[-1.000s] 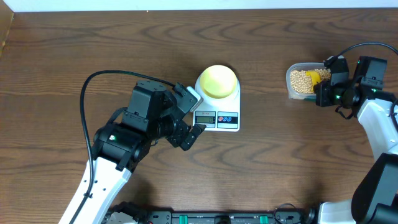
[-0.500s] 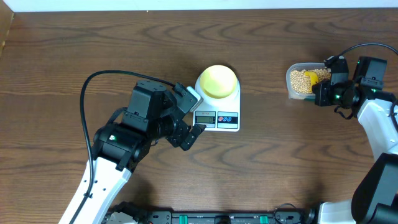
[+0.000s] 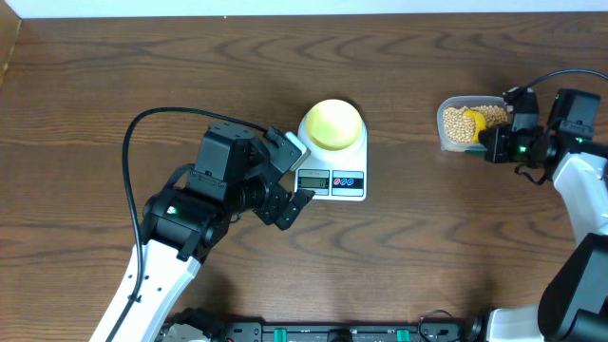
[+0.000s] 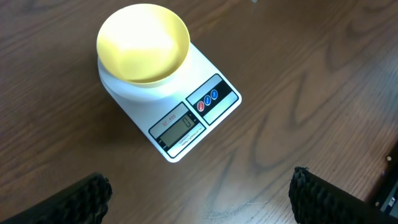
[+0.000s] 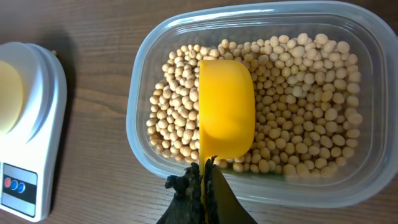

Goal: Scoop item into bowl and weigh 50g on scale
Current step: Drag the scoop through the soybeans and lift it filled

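Observation:
The pale-yellow bowl (image 3: 333, 123) (image 4: 143, 42) stands empty on the white scale (image 3: 334, 183) (image 4: 198, 111) at mid-table. My left gripper (image 3: 299, 175) (image 4: 199, 186) hovers open just in front of the scale's display, nothing between its fingers. At the right, tan beans (image 3: 458, 124) (image 5: 298, 93) fill a clear plastic tub (image 3: 444, 140) (image 5: 138, 99). My right gripper (image 3: 498, 142) (image 5: 205, 171) is shut on the handle of a bright yellow scoop (image 3: 484, 116) (image 5: 227, 106). The scoop's cup rests over the beans inside the tub. No beans show in the cup.
Bare brown wood lies between the scale and the tub. The scale's right edge and the bowl's rim (image 5: 9, 93) show at the left of the right wrist view. A black cable (image 3: 152, 119) loops behind my left arm.
My right arm has edged slightly to the right with the scoop still in the tub. The left arm, bowl and scale have not moved.

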